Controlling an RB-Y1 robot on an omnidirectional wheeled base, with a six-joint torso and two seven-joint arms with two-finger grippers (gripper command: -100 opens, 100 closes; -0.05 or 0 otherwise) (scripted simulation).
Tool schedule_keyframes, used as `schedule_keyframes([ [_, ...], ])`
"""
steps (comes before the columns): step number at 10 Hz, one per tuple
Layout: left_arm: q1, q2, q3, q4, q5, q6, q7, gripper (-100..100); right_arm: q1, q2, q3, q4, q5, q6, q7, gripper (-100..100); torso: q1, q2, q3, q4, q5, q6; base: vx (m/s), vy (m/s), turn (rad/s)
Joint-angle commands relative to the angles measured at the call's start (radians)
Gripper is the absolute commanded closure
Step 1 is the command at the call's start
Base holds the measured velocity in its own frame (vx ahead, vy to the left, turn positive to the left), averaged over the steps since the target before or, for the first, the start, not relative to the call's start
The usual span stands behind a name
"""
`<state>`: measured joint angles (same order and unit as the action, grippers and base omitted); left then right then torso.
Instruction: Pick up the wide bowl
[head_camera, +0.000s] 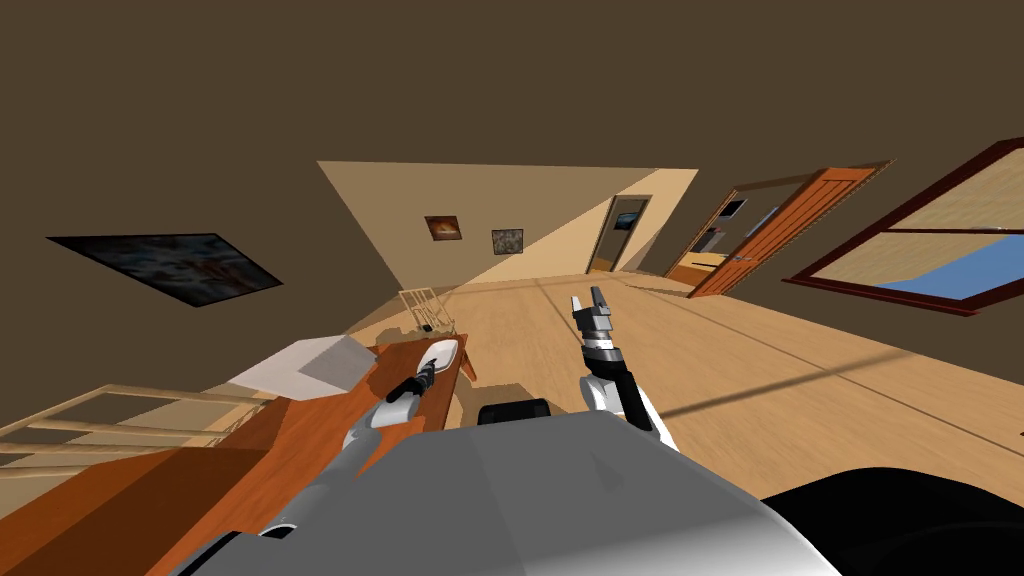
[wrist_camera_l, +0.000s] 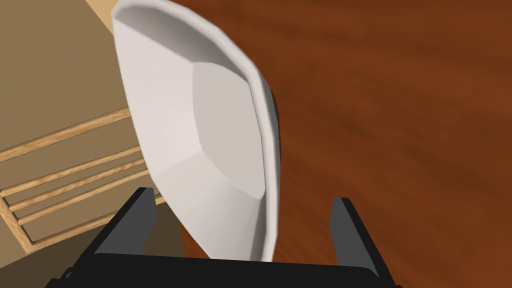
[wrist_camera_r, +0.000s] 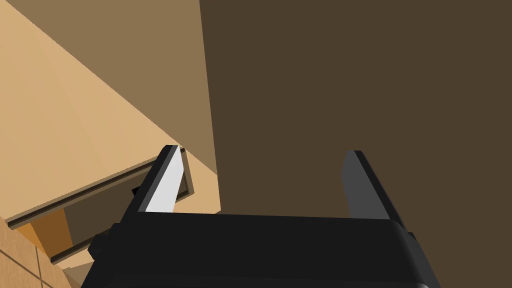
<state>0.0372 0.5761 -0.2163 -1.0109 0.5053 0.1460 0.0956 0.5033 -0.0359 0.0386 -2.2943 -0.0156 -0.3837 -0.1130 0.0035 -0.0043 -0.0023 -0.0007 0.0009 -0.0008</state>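
As the left arm (head_camera: 372, 424) stretches toward eleven o'clock, left jaws gape astride the wide bowl (wrist_camera_l: 200, 135); right jaws hang open, empty.

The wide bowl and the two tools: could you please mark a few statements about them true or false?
1. The wide bowl is white and rests on a reddish-brown wooden table. True.
2. The left tool is shut on the bowl. False: its fingers stand open, with the bowl between them.
3. The right tool is open. True.
4. The right tool hovers over the bowl. False: it is raised over the floor, apart from the table.
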Motion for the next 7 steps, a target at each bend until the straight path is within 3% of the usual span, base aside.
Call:
schedule_keyframes([
  [1, 0.0, 0.0, 0.0, 0.0, 0.0, 0.0, 0.0, -100, 0.0, 0.0, 0.0, 0.0, 0.0, 0.0, 0.0, 0, 0.0, 0.0, 0.0, 0.0, 0.0, 0.0, 0.026, 0.028, -0.014],
  [2, 0.0, -0.002, 0.001, 0.002, -0.002, -0.003, -0.001, 100, 0.0, 0.0, 0.0, 0.0, 0.0, 0.0, 0.0, 0, -0.001, 0.001, 0.001, 0.0, 0.0, 0.0, 0.004, 0.005, 0.001],
  [6, 0.0, -0.002, 0.001, 0.002, -0.001, -0.002, 0.0, 100, 0.0, 0.0, 0.0, 0.0, 0.0, 0.0, 0.0, 0, -0.004, 0.004, 0.002, 0.001, -0.001, 0.0, 0.0, 0.0, 0.0],
  [7, 0.0, -0.002, 0.001, 0.002, -0.001, -0.001, 0.0, 0, 0.0, 0.0, 0.0, 0.0, 0.0, 0.0, 0.0, 0, -0.004, 0.004, 0.002, 0.001, -0.001, 0.0, 0.0, 0.0, 0.0],
])
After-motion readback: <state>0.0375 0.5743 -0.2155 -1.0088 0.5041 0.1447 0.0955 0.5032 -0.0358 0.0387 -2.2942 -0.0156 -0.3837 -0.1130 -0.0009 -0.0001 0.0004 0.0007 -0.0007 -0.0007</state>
